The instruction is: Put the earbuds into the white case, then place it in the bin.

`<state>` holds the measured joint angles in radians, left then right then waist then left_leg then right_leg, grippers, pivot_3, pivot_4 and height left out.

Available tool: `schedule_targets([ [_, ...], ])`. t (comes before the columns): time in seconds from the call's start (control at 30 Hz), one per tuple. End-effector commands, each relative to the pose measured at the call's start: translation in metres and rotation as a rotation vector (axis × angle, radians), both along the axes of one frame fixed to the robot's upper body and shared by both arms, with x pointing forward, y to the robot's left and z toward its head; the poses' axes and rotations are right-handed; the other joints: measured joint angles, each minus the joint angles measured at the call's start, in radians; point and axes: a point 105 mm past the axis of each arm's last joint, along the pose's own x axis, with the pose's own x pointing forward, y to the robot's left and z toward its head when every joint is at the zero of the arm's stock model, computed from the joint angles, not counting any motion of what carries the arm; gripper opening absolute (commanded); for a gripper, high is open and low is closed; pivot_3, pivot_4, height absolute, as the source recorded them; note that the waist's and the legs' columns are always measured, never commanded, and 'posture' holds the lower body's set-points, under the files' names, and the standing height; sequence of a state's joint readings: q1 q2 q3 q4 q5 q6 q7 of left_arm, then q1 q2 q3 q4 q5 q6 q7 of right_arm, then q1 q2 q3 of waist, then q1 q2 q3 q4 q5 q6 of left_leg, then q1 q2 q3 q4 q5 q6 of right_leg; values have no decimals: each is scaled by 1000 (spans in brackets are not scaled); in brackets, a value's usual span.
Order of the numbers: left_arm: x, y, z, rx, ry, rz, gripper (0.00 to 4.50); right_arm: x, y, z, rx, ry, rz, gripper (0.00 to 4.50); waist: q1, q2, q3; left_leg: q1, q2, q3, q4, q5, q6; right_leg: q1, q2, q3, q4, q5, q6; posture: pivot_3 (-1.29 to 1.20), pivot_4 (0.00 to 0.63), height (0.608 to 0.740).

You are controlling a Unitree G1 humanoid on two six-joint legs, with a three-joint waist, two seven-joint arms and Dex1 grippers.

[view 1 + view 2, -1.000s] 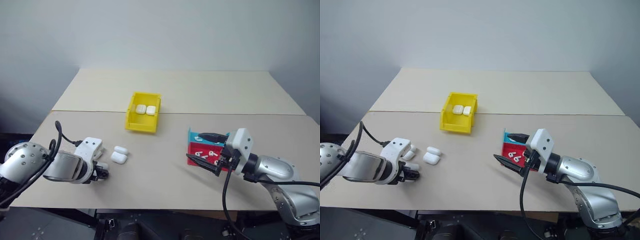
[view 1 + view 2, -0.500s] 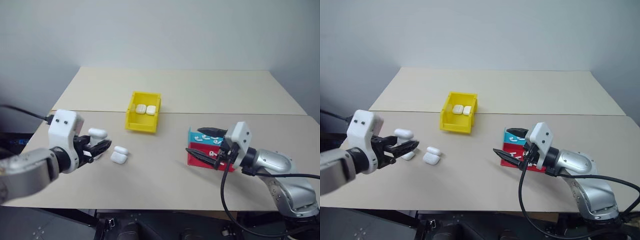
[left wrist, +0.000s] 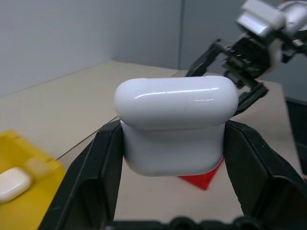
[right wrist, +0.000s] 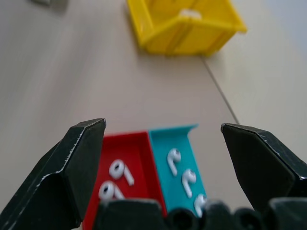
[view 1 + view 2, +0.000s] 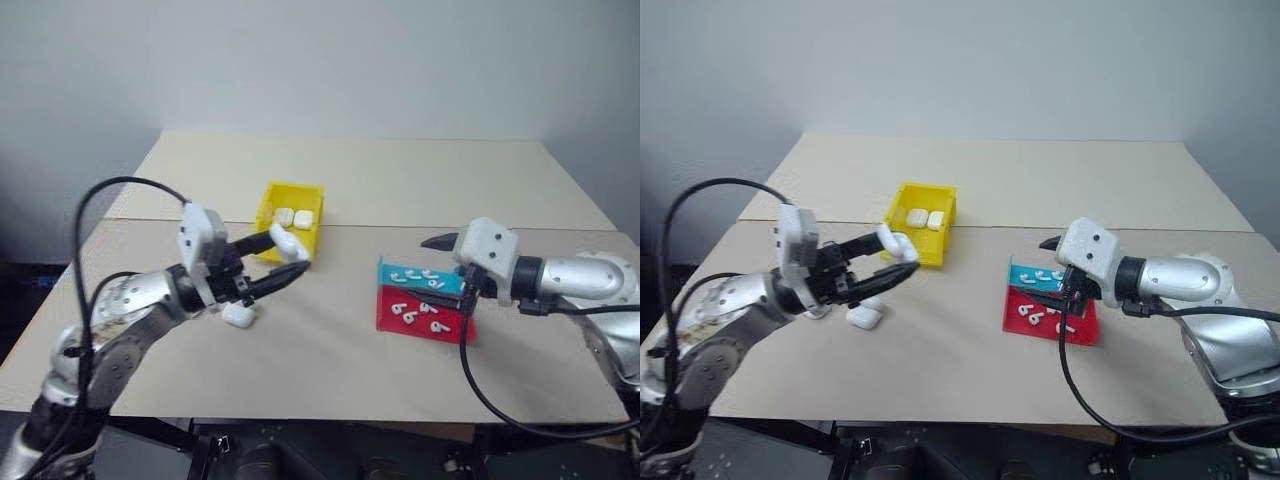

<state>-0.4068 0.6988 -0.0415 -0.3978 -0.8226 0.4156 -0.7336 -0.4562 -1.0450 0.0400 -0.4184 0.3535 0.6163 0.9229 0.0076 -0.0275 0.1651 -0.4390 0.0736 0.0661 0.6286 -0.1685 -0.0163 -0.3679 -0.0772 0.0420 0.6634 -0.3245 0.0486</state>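
My left gripper (image 5: 290,256) is shut on an open white case (image 5: 286,245) and holds it in the air, in front of the bin's near wall. In the left wrist view the case (image 3: 176,124) sits upright between the black fingers (image 3: 103,177). The yellow bin (image 5: 266,212) stands at mid-table with two white cases (image 5: 293,216) inside. Several earbuds (image 5: 410,312) lie in the red tray and more earbuds (image 5: 425,279) in the teal tray. My right gripper (image 5: 432,268) hangs open just over those trays, with nothing between its fingers (image 4: 72,167).
Another white case (image 5: 864,318) lies on the table below my left hand, partly hidden by it. The red tray (image 5: 387,322) and teal tray (image 5: 386,270) sit side by side right of centre. A seam crosses the table behind the bin.
My left gripper has lifted a white case off the table, swung up and to the right, and turned to point right. The right gripper has shifted a little away from me and right over the trays.
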Motion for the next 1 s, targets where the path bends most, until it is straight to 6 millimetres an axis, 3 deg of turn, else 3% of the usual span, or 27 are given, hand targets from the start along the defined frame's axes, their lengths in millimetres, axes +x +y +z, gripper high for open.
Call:
schedule_targets([
  [0.03,-9,-20,9,-11,-86,-142,2796,-7,-3,-4,-79,123,-18,4500,-2,0,0,-1,0,0,0,0,0,-1,0,0,0,0,0,0,150,740],
  [0.23,-13,-48,10,-45,-115,-280,2796,-10,-14,-19,-212,280,-84,4500,-2,0,0,-1,0,-1,2,0,1,-1,0,0,1,0,0,0,150,740],
  [0.43,-20,-61,7,-71,-115,-346,2796,-6,-22,-33,-300,384,-149,4500,-5,0,0,-2,1,-1,3,-1,1,-1,0,0,1,0,0,0,150,740],
  [0.53,-22,-64,6,-81,-114,-364,2796,-4,-22,-39,-323,400,-155,3909,-5,0,0,-2,1,-1,4,-1,2,-1,0,0,1,0,0,0,150,740],
  [0.63,-26,-65,1,-73,-127,-390,2796,0,-23,-47,-354,402,-156,2906,-5,0,0,-2,1,-2,4,-1,2,-1,0,0,1,0,0,0,150,740],
  [0.83,-28,-64,-12,-39,-140,-387,2796,7,-28,-61,-385,401,-164,2906,-7,1,0,-2,1,-1,4,-1,2,-1,0,0,1,0,0,0,150,740],
  [1.0,-26,-66,-11,-55,-136,-363,2796,15,-26,-67,-380,384,-170,2906,-7,1,0,-2,1,-2,5,-1,2,-1,0,0,2,0,1,0,150,740],
])
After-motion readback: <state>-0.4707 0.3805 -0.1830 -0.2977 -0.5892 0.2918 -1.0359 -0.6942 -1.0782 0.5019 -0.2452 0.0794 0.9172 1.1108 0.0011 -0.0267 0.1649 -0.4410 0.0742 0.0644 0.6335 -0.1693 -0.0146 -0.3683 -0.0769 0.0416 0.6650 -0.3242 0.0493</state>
